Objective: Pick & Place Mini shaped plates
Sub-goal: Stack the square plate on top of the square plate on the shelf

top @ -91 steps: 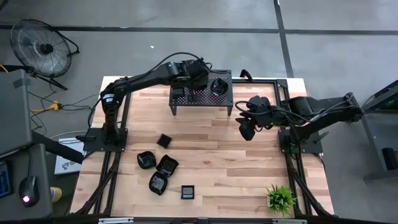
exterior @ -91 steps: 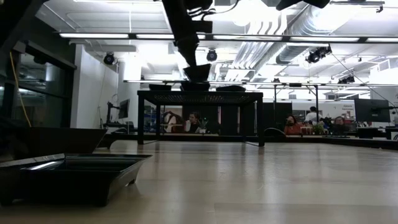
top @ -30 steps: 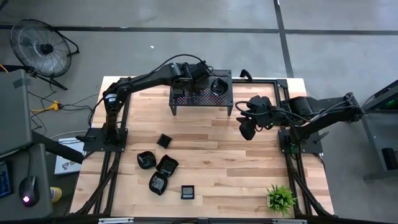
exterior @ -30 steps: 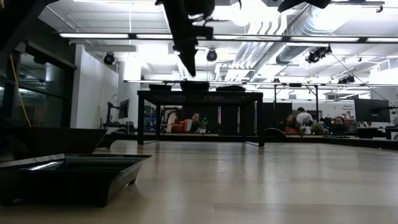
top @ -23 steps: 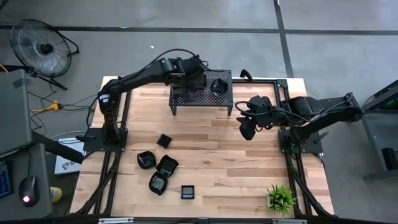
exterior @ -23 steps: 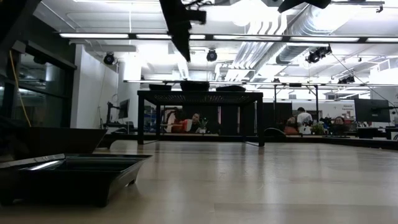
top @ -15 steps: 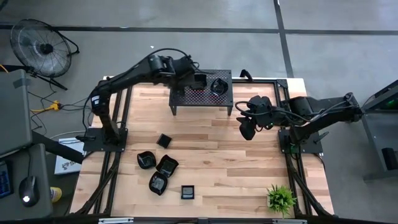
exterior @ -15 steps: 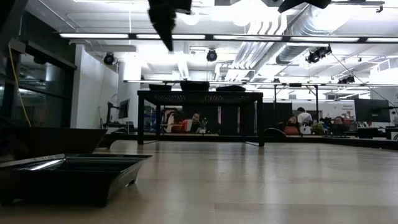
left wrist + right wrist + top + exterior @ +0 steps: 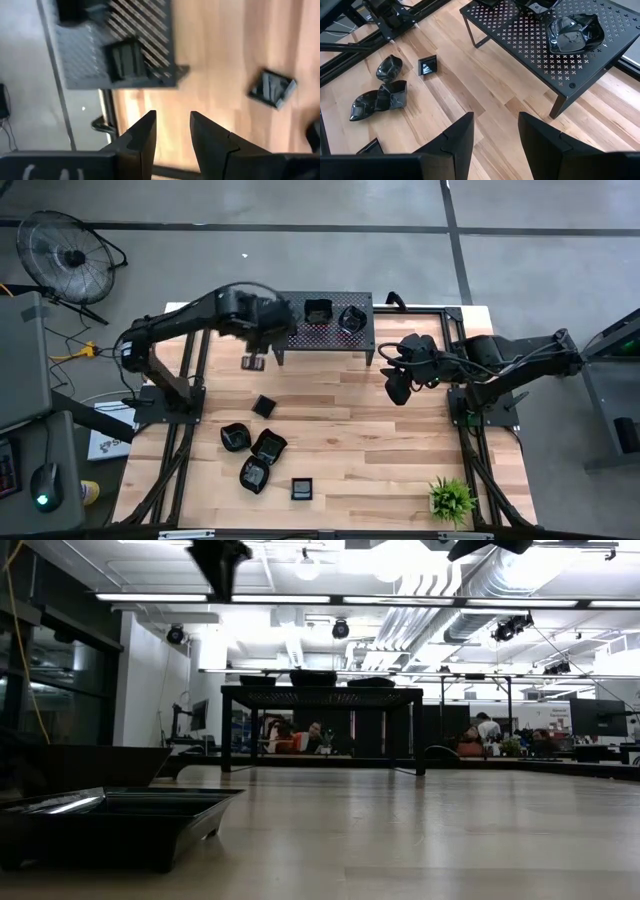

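Observation:
Several glossy black mini shaped plates lie on the wooden table near its front left: a small square one (image 9: 263, 406), a cluster (image 9: 254, 452) and another square one (image 9: 302, 488). Three more, two square plates (image 9: 318, 310) and a rounded plate (image 9: 351, 318), rest on the black perforated stand (image 9: 300, 338) at the far side. My left gripper (image 9: 253, 361) hangs open over the table just left of the stand, with nothing between its fingers (image 9: 145, 132). My right gripper (image 9: 396, 392) waits open, right of the stand.
The stand's legs (image 9: 559, 106) stand on the table's far middle. A small green plant (image 9: 452, 498) sits at the near right corner. Bare wood (image 9: 350, 430) lies between the plates and my right arm. A plate (image 9: 110, 822) fills the low view's near left.
My left gripper has risen from above the stand and swung toward the table's left edge, coming a little nearer, and now hangs off the stand's left end. The plates on the stand have stayed where they were.

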